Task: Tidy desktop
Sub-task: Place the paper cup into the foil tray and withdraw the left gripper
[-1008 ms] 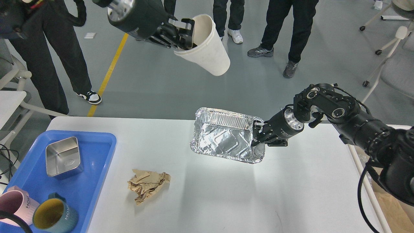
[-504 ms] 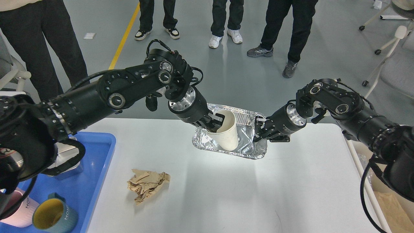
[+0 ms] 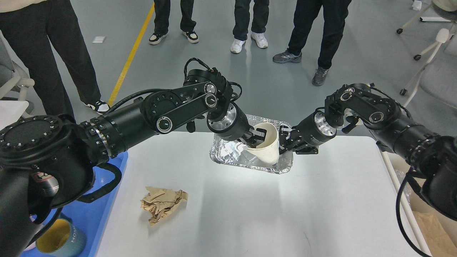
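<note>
The white desktop (image 3: 250,214) fills the lower view. A foil tray (image 3: 232,155) is held in the air above it. My left gripper (image 3: 257,137) is shut on the rim of a white paper cup (image 3: 268,150), one finger inside the cup, and holds it tilted inside the foil tray. My right gripper (image 3: 284,141) is shut on the foil tray's right rim. A crumpled brown paper (image 3: 162,203) lies on the desktop at the front left, apart from both grippers.
A blue tray (image 3: 103,200) at the left edge holds a teal mug (image 3: 60,241); my left arm hides most of it. Several people stand on the floor beyond the table. A beige bin (image 3: 428,221) shows past the right edge.
My left gripper came down from high above with the cup into the foil tray, then shifted it to the right. The right gripper keeps its hold on the tray, which kept about the same tilt.
</note>
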Motion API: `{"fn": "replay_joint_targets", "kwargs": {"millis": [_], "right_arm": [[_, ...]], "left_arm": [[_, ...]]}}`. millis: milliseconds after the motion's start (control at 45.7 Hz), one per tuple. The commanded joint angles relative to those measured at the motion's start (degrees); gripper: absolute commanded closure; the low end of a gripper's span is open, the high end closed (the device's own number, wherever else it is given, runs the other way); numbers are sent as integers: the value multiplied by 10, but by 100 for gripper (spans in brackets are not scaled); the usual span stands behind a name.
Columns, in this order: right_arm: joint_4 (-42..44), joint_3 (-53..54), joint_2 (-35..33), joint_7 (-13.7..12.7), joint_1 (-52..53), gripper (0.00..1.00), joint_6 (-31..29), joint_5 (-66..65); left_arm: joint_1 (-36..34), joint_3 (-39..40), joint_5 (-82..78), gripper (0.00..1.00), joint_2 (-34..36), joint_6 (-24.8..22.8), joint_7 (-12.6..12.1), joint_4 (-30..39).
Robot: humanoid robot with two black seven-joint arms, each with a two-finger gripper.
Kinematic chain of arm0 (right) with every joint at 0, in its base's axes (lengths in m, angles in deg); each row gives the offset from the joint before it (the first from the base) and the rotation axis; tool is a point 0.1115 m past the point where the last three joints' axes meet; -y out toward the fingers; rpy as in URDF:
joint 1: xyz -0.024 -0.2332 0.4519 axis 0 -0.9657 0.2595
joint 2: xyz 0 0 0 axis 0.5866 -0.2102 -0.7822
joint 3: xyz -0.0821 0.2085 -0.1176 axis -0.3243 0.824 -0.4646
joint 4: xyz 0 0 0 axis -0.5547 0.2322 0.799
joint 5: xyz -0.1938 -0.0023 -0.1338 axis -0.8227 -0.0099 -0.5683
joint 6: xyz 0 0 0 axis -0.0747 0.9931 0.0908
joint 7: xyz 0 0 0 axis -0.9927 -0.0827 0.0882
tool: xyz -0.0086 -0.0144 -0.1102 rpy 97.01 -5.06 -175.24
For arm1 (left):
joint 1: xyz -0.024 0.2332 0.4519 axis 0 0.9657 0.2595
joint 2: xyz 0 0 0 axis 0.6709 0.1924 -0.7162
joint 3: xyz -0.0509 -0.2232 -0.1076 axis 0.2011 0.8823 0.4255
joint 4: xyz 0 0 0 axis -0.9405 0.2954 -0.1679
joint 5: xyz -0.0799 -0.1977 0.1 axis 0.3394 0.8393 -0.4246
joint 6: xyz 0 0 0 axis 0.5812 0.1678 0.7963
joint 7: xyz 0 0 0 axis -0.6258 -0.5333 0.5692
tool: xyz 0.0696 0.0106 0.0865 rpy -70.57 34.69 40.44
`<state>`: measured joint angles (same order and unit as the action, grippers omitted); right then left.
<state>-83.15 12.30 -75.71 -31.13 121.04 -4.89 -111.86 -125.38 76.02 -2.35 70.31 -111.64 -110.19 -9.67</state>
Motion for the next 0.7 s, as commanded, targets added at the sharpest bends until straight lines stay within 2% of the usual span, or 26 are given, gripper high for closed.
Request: {"fn": "replay_joint_targets", "kwargs": {"millis": [0, 22, 88, 110, 175, 219, 329, 438, 679], "right_arm": [[0, 0, 0, 0, 0, 100, 0, 0], [1, 0, 0, 0, 0, 100, 0, 0], [-1, 0, 0, 0, 0, 100, 0, 0], [-1, 0, 0, 0, 0, 100, 0, 0], [-2, 0, -1, 0, 0, 100, 0, 0], [-2, 0, -1, 0, 0, 100, 0, -1], [-2, 0, -1, 0, 0, 100, 0, -1], [-2, 0, -1, 0, 0, 100, 0, -1], [-2, 0, -2, 0, -3, 100, 0, -1]], "left_arm": [[3, 1, 0, 77, -1, 7, 0, 0], [3, 1, 0, 73, -1, 8, 0, 0], [3, 1, 1, 47, -2, 16, 0, 0], [3, 2, 2, 42, -2, 18, 0, 0], [3, 3, 2, 32, -4, 26, 0, 0], [3, 4, 4, 21, -4, 29, 0, 0], [3, 11, 7, 6, -4, 32, 2, 0], [-4, 22, 9, 4, -4, 31, 9, 0], [-53, 83, 23, 3, 4, 21, 7, 1]]}}
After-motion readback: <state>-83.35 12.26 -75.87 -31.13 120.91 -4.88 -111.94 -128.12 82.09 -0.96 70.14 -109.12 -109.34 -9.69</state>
